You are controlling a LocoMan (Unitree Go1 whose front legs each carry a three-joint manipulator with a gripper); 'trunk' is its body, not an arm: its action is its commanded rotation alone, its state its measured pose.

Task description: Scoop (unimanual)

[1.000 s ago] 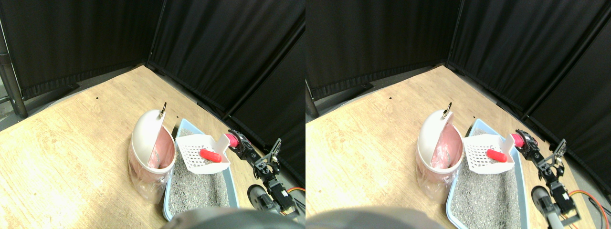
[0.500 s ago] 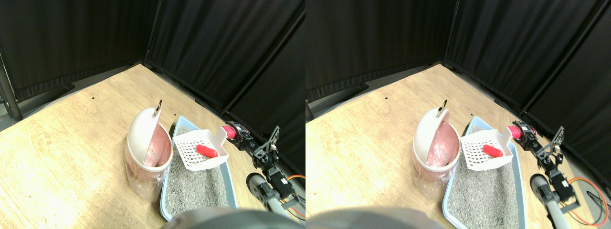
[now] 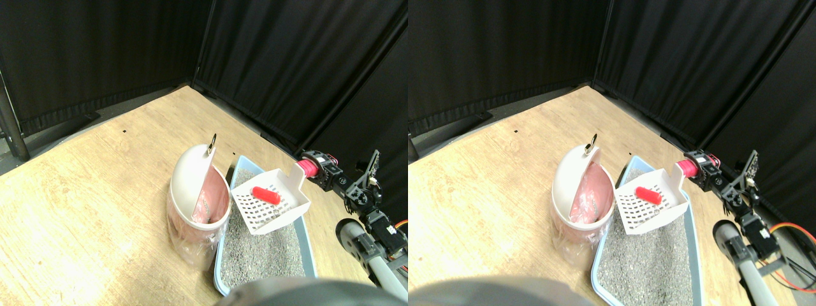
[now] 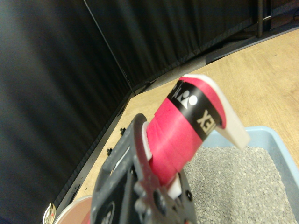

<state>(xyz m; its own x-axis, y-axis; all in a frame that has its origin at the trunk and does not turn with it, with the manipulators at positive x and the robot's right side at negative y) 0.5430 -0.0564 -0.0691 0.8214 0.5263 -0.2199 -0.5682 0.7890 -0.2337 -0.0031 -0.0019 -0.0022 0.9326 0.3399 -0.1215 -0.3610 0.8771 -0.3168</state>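
In your stereo pair view, the right gripper (image 3: 317, 169) has its jaws closed on the red-wrapped handle (image 3: 307, 169) of the white slotted scoop (image 3: 270, 200). The scoop hangs above the blue litter tray (image 3: 247, 167), just beside the pink bin (image 3: 197, 201) with its white swing lid (image 3: 189, 175). A red cylinder (image 3: 266, 194) lies in the scoop. In your wrist view, the handle (image 4: 180, 130) sits clamped in the jaws above grey litter (image 4: 238, 186).

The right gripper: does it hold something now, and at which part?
Yes. The right gripper holds the white slotted scoop by its red-wrapped handle, above the litter tray. A red piece lies in the scoop.
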